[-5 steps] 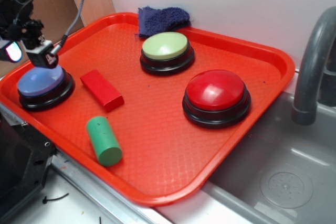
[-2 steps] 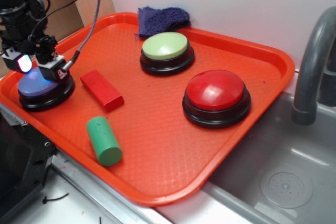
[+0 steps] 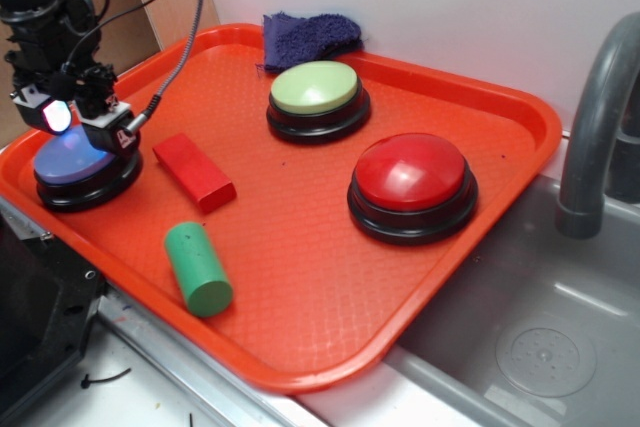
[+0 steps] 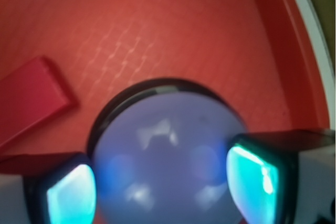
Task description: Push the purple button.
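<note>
While the purple button [image 3: 72,165] sits at the tray's [image 3: 300,247] near-left corner, the gripper [image 3: 78,119] is seen directly over its dome, jaws spread wide, one glowing pad [image 4: 71,195] flanking each side. A red block [image 3: 194,171] lies just right of the button.

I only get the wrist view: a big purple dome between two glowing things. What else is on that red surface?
Observer: It is a tray. Besides the purple button it holds a green-topped button and a larger red button.
Operator: And the red slab at my left edge?
Observer: A red block, with a green cylinder lying nearer the tray's front edge.
Operator: Are those glowing things the robot's hand?
Observer: Yes, they sit on the fingers of the gripper, which is right above the button, cables running up from it.
</note>
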